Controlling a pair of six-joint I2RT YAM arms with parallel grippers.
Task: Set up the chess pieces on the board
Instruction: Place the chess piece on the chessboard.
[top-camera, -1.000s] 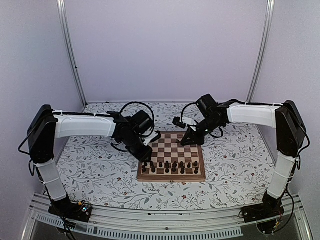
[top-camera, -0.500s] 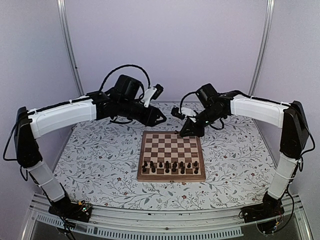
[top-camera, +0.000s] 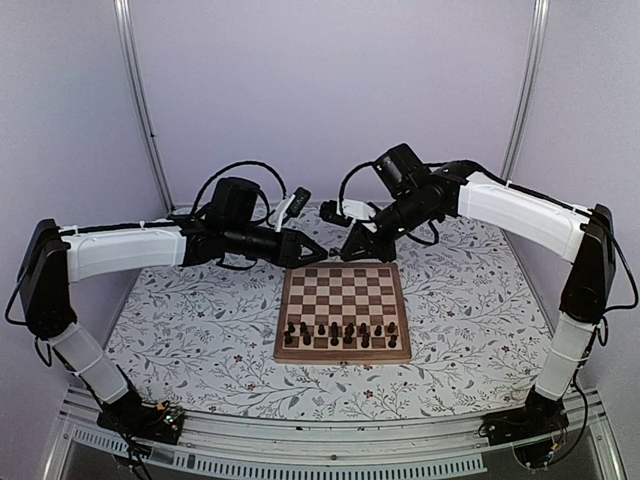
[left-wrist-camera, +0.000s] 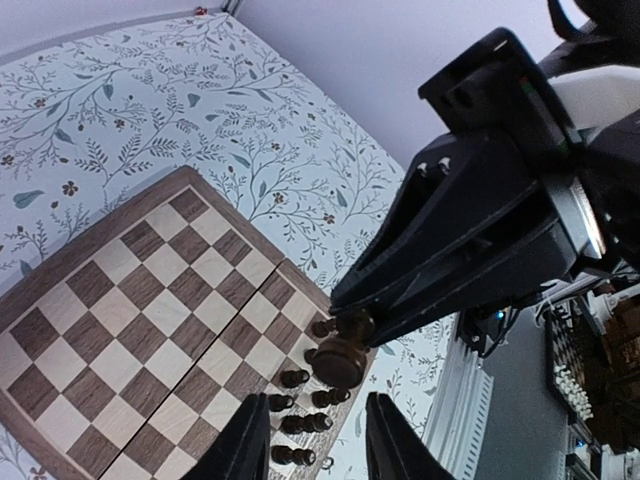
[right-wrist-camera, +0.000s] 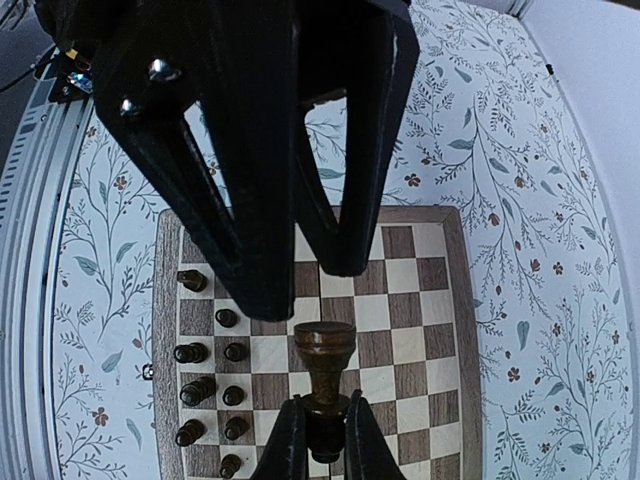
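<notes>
Right now everything turns on a handover in the air over the far edge of the board (top-camera: 343, 355). The right arm (top-camera: 510, 205) comes in from the far right. The right jaws are pressed onto the head of one dark chess piece (right-wrist-camera: 323, 362), which is held clear of the squares. That piece lies along the line of the right jaws, head in the pinch and wide foot pointing out toward the left arm (top-camera: 130, 250).

The left jaws stand spread and hold nothing. Their two fingers (left-wrist-camera: 252, 440) flank a gap that faces the foot nearly end on. The foot sits just short of that gap and a little off its middle, toward one finger.

So the left arm is the free taker and is already at the piece. I judge it has only the foot and stem to close on, since the right jaws cover the head. Nothing lies between the two sets of jaws. The risk, as I see it, is finger striking finger, because the two arms are so close.

Below them the far rows of the board are bare. The other chess pieces (top-camera: 340, 332) stand in two rows along its near edge, well apart from the meeting point.
</notes>
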